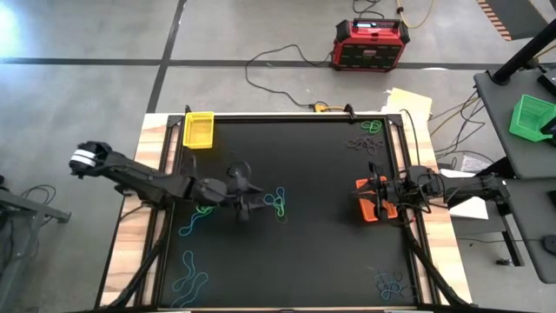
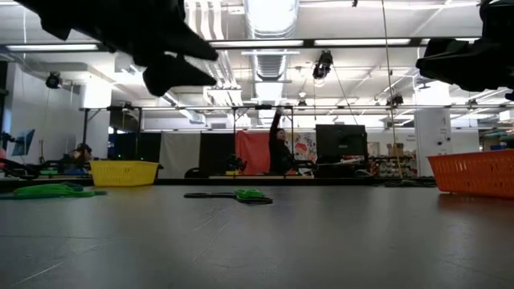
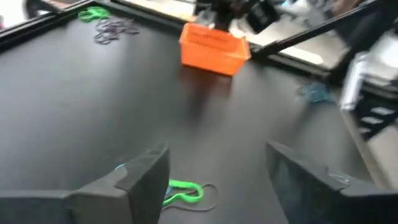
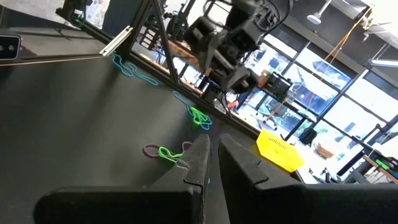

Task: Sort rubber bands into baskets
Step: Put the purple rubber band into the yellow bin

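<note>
Rubber bands lie loose on the black mat: a green and blue bunch near the middle, shown in the left wrist view as a green band beside one of my left fingers. My left gripper hovers open over that bunch, touching nothing. The orange basket stands at the mat's right, partly under my right gripper, which is shut and holds nothing. The yellow basket stands at the far left corner. A green basket sits on a side table, off to the right.
More bands lie at the far right, the near left, the near right and left of centre. A red and black box and cables lie on the floor beyond the table's far edge.
</note>
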Tool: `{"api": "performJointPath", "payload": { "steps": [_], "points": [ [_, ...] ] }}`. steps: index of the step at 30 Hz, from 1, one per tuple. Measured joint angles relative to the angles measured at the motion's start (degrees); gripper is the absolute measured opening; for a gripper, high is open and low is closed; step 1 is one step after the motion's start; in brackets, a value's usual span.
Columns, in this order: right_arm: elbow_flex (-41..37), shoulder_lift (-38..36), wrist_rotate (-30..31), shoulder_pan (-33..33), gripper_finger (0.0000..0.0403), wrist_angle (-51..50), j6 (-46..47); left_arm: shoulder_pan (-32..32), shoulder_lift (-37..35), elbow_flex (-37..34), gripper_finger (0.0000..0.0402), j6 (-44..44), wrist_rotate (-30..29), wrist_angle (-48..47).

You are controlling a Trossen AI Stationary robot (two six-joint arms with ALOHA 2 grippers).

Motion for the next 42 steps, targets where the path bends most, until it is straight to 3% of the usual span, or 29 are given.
{"api": "performJointPath", "payload": {
  "steps": [6,11,20,28,35,42],
  "points": [
    [0.0,0.0,0.0,0.0,0.0029,0.0,0.0,-3.3,8.9,-1.0,0.0263,0.4,-10.2,0.8],
    [0.0,0.0,0.0,0.0,0.0029,0.0,0.0,-4.7,16.1,-3.8,0.0263,-0.4,-15.2,10.1],
    [0.0,0.0,0.0,0.0,0.0029,0.1,0.0,-4.7,26.9,-4.6,0.0263,-4.8,-16.6,12.6],
    [0.0,0.0,0.0,0.0,0.0029,0.1,0.0,-4.8,32.3,-4.5,0.0257,-9.7,-18.8,14.4],
    [0.0,0.0,0.0,0.0,0.0029,0.1,0.0,-4.9,34.1,-4.5,0.0191,-9.5,-19.0,14.8],
    [0.0,0.0,0.0,0.0,0.0029,0.1,0.0,-4.9,34.2,-4.6,0.0063,-9.4,-19.6,15.0]
  ]
}}
